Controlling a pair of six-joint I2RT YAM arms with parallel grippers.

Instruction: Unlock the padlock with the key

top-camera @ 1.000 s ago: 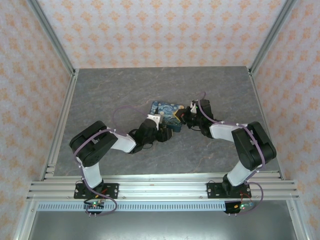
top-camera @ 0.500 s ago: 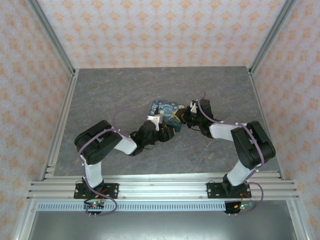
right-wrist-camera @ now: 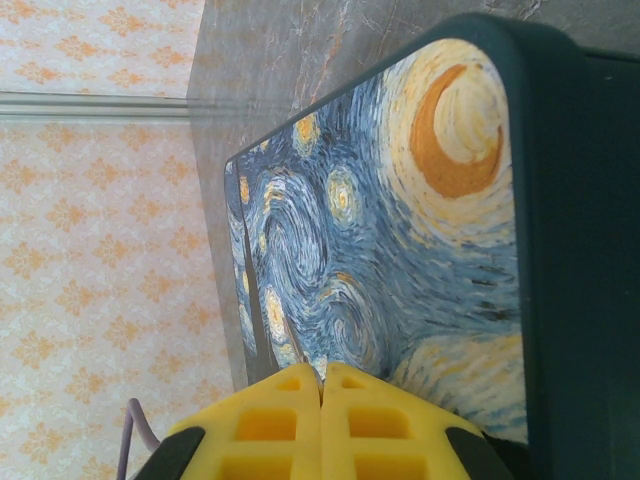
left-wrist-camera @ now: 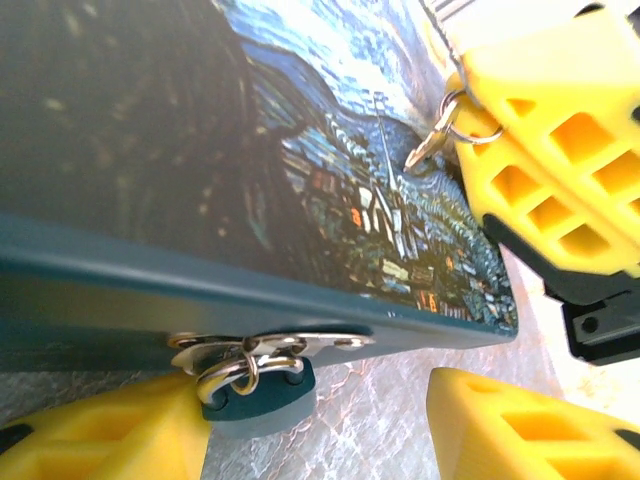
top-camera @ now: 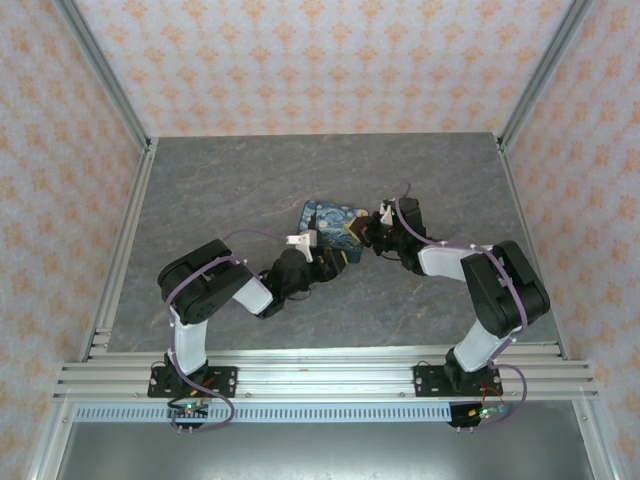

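Beside box (top-camera: 335,222), left fingers (left-wrist-camera: 520,430) shifted (padlock (left-wrist-camera: 262,392) between)

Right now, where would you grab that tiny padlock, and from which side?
Probably the padlock by its bluish body, coming square at the teal side of the box: the body juts out free beneath the hasp, while its shackle is threaded through.

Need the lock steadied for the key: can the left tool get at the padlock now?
Probably yes. The padlock hangs off the box's front edge, between the left tool's open fingers and close beside one of them, with nothing in between.
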